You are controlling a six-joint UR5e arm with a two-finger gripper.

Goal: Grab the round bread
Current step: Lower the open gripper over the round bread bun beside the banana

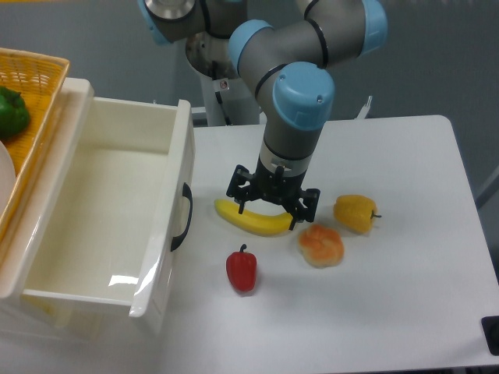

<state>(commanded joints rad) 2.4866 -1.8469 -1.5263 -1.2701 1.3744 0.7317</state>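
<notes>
The round bread (321,245), a small bun with an orange-brown top and pale edges, lies on the white table right of centre. My gripper (270,212) hangs over the yellow banana (253,219), up and to the left of the bread. Its fingers (295,218) are spread apart and hold nothing. The right finger is high above the table, well clear of the bread. Part of the banana is hidden behind the gripper.
A yellow-orange bell pepper (356,213) sits just right of the bread, a red pepper (242,269) to the left front. A white open drawer (101,210) fills the left side, with a wicker basket (31,86) holding a green pepper (12,113) to the left of it.
</notes>
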